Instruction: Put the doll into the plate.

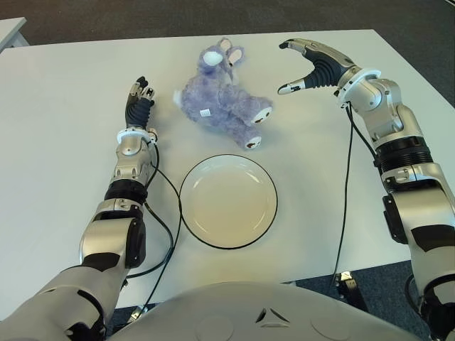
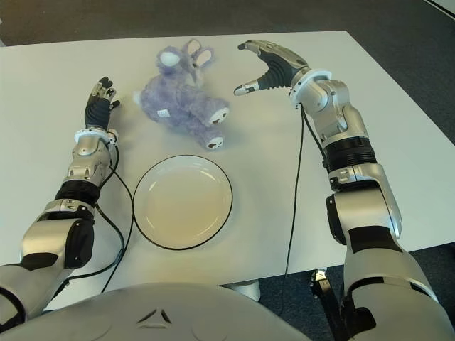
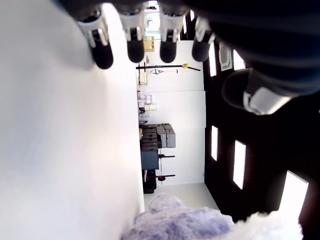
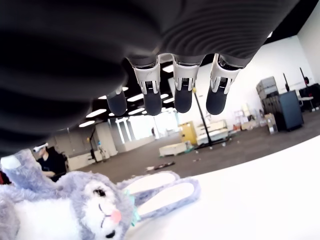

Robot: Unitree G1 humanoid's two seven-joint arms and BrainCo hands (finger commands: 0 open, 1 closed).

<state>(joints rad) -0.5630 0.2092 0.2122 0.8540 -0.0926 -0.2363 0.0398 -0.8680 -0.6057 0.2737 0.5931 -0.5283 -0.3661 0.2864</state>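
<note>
A purple plush bunny doll lies on the white table, its feet toward the plate. The white plate with a dark rim sits empty just in front of it. My right hand hovers open to the right of the doll, fingers spread toward it, not touching. In the right wrist view the doll's face shows below the extended fingers. My left hand shows left of the doll, fingers relaxed and holding nothing; the doll's fur appears beyond it in the left wrist view.
Black cables trail along both forearms over the table. The table's far edge lies just behind the doll, its right edge near my right arm. Dark carpet surrounds the table.
</note>
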